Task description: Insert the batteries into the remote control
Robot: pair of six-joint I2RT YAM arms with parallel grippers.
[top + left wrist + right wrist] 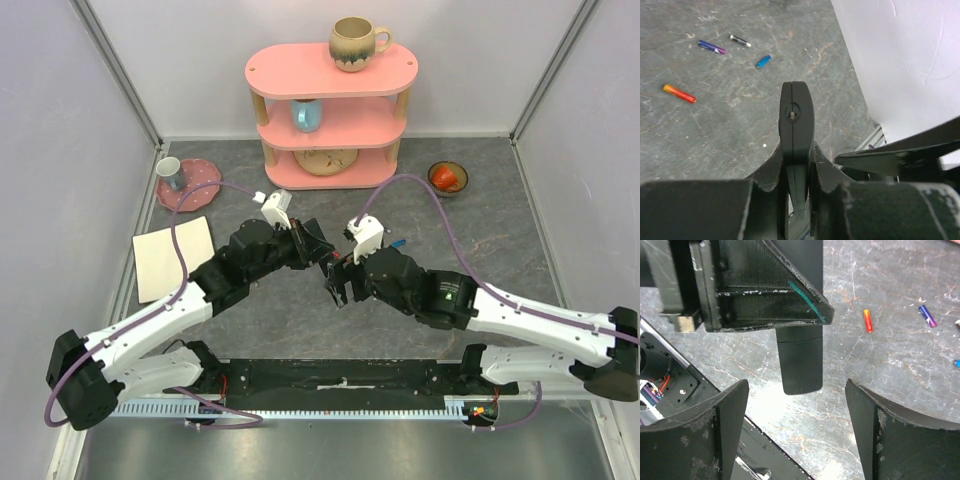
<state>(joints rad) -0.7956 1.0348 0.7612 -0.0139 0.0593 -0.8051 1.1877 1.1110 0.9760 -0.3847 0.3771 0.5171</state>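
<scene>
My left gripper [797, 150] is shut on the remote control [796, 112], a slim black bar held edge-on above the table. In the right wrist view the remote's free end [800, 365] hangs out of the left gripper [755, 285], and my right gripper [796, 392] is open just short of it, touching nothing. Several batteries lie loose on the table: red-orange [679, 93], purple [711, 47], dark grey [740, 41], blue [763, 61]. The right wrist view also shows the red-orange one [868, 320] and the purple one [927, 316]. In the top view both grippers [312, 243] [338, 283] meet at mid-table.
A pink three-tier shelf [330, 110] with a mug [355, 42] stands at the back. A pink plate [205, 180] and a beige pad [172, 255] lie to the left, and a small bowl [447, 177] at the back right. White walls enclose the table.
</scene>
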